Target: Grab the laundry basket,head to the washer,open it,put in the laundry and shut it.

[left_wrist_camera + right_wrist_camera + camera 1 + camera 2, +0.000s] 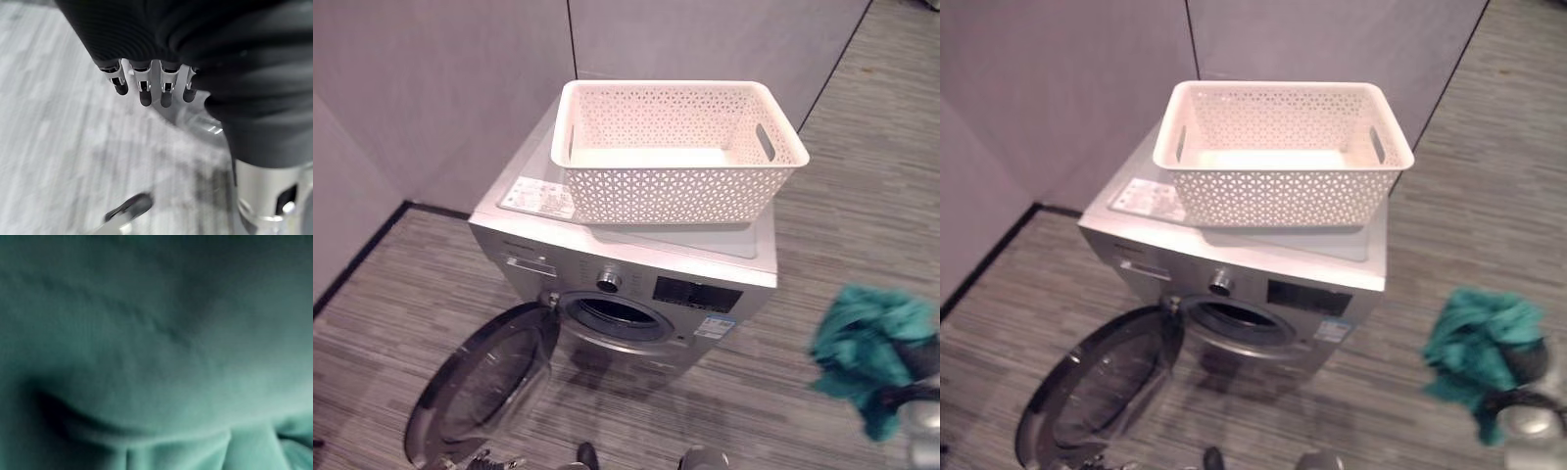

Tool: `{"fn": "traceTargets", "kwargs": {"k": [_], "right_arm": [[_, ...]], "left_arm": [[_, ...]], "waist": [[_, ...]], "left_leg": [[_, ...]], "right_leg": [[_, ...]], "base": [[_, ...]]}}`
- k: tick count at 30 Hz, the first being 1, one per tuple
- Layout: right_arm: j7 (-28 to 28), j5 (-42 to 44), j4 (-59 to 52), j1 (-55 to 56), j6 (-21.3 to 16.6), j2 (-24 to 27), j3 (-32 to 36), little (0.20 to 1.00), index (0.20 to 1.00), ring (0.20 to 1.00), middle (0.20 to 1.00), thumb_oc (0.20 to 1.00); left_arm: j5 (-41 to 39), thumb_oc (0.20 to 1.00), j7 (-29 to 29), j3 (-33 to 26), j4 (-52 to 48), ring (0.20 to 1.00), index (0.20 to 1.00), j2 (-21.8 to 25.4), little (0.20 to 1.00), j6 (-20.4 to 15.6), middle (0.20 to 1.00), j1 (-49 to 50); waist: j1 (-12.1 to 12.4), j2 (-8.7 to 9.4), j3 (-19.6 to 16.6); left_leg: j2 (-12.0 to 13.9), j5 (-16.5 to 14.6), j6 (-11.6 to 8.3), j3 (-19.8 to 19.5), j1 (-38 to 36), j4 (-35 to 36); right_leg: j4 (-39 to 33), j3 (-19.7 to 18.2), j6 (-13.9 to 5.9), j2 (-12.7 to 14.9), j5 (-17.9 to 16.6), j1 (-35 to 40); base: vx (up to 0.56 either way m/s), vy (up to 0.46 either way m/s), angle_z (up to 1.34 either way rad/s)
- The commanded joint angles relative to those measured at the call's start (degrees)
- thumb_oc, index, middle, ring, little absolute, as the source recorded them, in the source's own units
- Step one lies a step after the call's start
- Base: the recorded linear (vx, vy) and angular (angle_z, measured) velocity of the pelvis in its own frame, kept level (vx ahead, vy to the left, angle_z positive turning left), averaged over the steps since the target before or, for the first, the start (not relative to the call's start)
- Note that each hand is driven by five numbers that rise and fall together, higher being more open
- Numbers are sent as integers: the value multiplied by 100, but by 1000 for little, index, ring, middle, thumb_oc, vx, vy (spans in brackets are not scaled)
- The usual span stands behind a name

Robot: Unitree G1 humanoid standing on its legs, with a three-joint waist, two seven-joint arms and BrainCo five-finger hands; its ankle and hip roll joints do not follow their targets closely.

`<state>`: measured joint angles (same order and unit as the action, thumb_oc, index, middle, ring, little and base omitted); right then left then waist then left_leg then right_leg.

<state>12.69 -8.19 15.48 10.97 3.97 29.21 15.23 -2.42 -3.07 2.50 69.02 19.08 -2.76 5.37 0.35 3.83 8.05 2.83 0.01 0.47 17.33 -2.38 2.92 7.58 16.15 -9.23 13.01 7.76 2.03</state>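
Note:
A white lattice laundry basket (666, 191) stands empty on top of the silver washer (636, 250). The washer's round door (484, 387) hangs wide open to the left, and the dark drum opening (612, 315) is bare. To the right of the washer, above the floor, my right hand (918, 360) is shut on a bunched teal cloth (867, 343). That cloth (156, 352) presses close against the right wrist camera. My left hand (143, 90) hangs over the floor with relaxed, straight fingers and holds nothing.
Grey partition walls (440, 88) stand behind and left of the washer. Striped grey flooring (862, 225) runs in front of it and to the right. The open door takes up the floor space at the washer's front left.

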Motion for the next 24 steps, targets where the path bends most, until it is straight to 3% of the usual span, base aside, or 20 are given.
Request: {"fn": "traceTargets", "kwargs": {"k": [1, 8, 15, 17, 20, 21, 23, 24], "right_arm": [[-227, 476, 223, -286, -475, -51, -43, 200, 200, 200, 200, 200], [-1085, 1090, 1287, -286, -670, -838, -1913, 200, 200, 200, 200, 200], [-1119, 1817, 2296, -1170, -846, -1568, -3373, 200, 200, 200, 200, 200], [-1118, 1819, 2308, -1181, -852, -1572, -3375, 200, 200, 200, 200, 200], [-659, 2454, 2983, -2129, -959, -1934, -3785, 200, 200, 200, 200, 200], [-388, 2811, 3372, -2626, -1044, -2060, -3765, 200, 200, 200, 200, 200], [-128, 3277, 3852, -3182, -1162, -2196, -3578, 200, 200, 200, 200, 200], [-132, 3280, 3866, -3198, -1168, -2196, -3572, 200, 200, 200, 200, 200]], "left_arm": [[-115, 1000, 27, -274, 132, 1000, 1000, 63, 1000, -119, 1000, -41], [-60, 1000, -82, -21, 120, 1000, 1000, 46, 1000, -277, 1000, -79], [-269, 1000, -415, 487, -190, 1000, 1000, -49, 1000, -472, 1000, -464], [-269, 1000, -415, 485, -188, 1000, 1000, -48, 1000, -472, 1000, -469], [-683, 1000, -719, 955, -645, 1000, 1000, -186, 1000, -622, 1000, -747], [-896, 1000, -825, 1205, -948, 1000, 1000, -238, 1000, -700, 1000, -837], [-1070, 1000, -881, 1472, -1185, 1000, 1000, -287, 1000, -741, 1000, -886], [-1071, 1000, -881, 1473, -1185, 1000, 1000, -286, 1000, -739, 1000, -895]], "waist": [[206, 137, -370], [387, 226, -203], [692, 236, 264], [688, 237, 267], [874, 83, 783], [957, -58, 1017], [1033, -239, 1244], [1035, -240, 1247]], "left_leg": [[-312, -728, 298, -306, 268, -161], [-154, -426, 63, -440, 614, -77], [-78, -226, -48, -762, 1173, -203], [-78, -228, -49, -765, 1178, -207], [-56, -175, -84, -958, 1706, -559], [-57, -158, -95, -1050, 1967, -747], [-73, -136, -99, -1149, 2197, -876], [-72, -139, -99, -1152, 2206, -884]], "right_leg": [[-398, -5, -195, 186, -875, 239], [-1033, 194, -82, -55, -780, 320], [-1217, 397, 32, -183, -709, 165], [-1216, 400, 33, -184, -709, 164], [-1008, 494, 115, -180, -693, -190], [-815, 555, 162, -162, -659, -407], [-602, 614, 207, -133, -606, -635], [-595, 615, 208, -133, -603, -642]], "base": [[40, -116, -34], [-42, -83, -6], [-97, -63, 28], [-85, -28, 44], [-199, -26, 16], [-193, 21, 40], [-118, 25, 37], [-58, 24, 22]]}}
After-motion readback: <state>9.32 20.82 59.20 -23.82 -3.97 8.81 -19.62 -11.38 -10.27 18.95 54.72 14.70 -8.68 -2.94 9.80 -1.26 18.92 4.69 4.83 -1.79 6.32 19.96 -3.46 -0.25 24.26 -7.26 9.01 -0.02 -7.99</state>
